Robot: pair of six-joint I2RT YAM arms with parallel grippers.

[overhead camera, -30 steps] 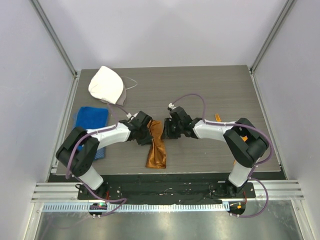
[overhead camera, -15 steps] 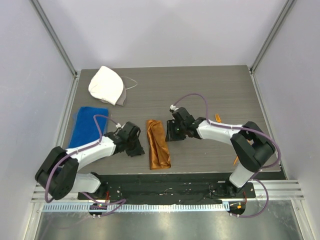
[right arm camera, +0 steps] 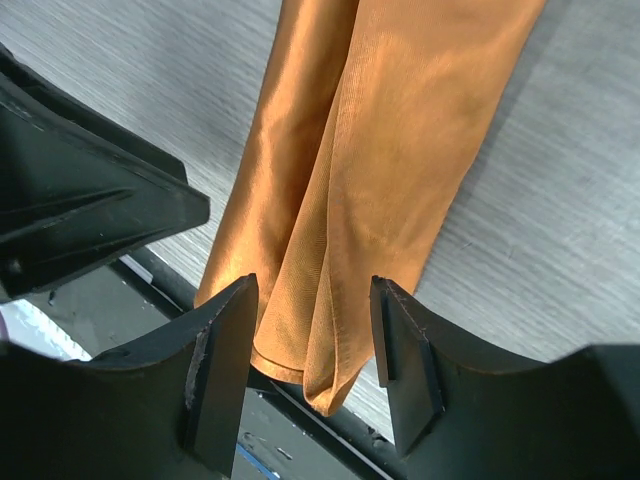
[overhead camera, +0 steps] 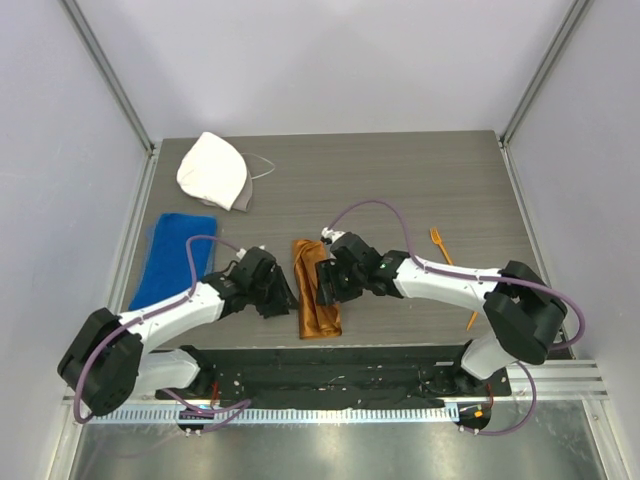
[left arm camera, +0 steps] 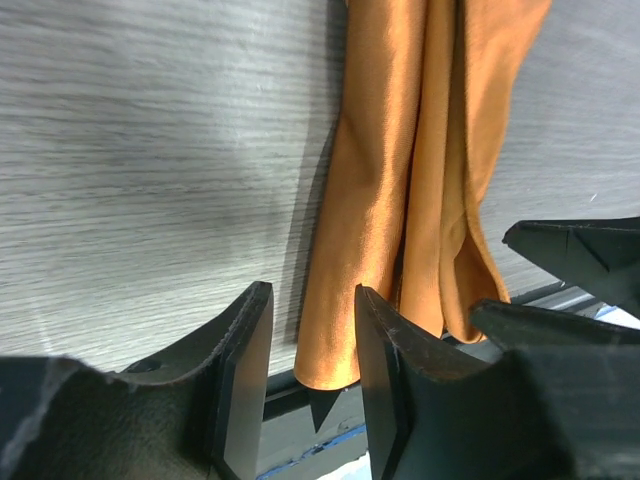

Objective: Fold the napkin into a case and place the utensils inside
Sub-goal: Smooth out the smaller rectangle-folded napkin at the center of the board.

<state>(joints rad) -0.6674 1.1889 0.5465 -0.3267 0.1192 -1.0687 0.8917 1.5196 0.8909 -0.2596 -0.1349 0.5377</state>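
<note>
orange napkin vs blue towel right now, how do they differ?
The orange napkin is gathered into a narrow, creased, shiny strip; the blue towel lies wider and flatter. The napkin sits centrally between the left fingers and right fingers; the towel lies far left, away from them. Both are cloths lying lengthwise, far to near.

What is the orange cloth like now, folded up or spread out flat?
Folded up. The rust-orange shiny cloth napkin lies on the grey wooden table as a long narrow strip, and both wrist views show lengthwise layers.
</note>
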